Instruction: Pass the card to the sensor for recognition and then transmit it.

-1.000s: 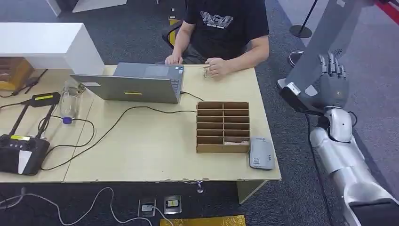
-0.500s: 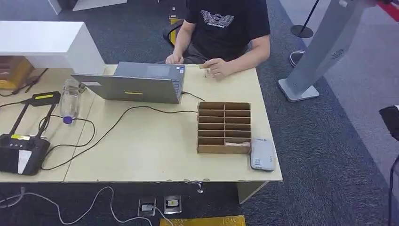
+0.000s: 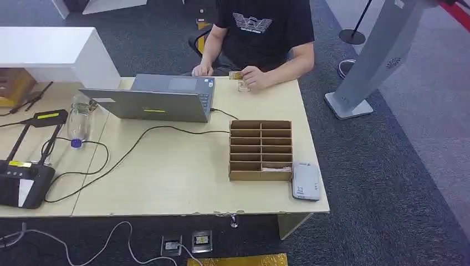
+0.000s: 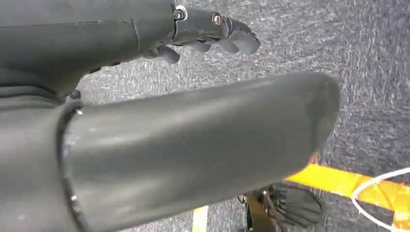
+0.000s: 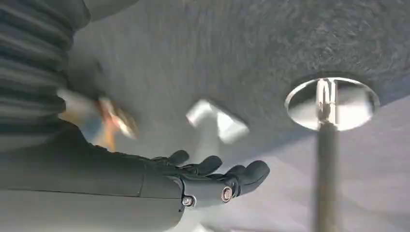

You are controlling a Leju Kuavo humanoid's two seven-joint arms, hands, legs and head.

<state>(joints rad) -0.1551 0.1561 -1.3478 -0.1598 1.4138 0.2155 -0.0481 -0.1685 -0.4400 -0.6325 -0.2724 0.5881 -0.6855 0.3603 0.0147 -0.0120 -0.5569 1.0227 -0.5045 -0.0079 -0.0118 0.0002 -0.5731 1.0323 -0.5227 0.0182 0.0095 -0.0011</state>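
While the person sits at the far side of the table, we read the scene from its left end: a black controller at nine o'clock, a clear bottle just beyond it, then the grey laptop toward eleven o'clock with a black cable trailing from it. Near the centre-right stands the cardboard divider box, and the grey sensor lies just beside its near corner at four o'clock. At twelve o'clock the person's hand pinches the card above the table's far edge. Our left hand hangs over grey carpet, fingers slightly curled and apart, holding nothing; our right hand is likewise empty, fingers spread, with a stanchion base beyond it.
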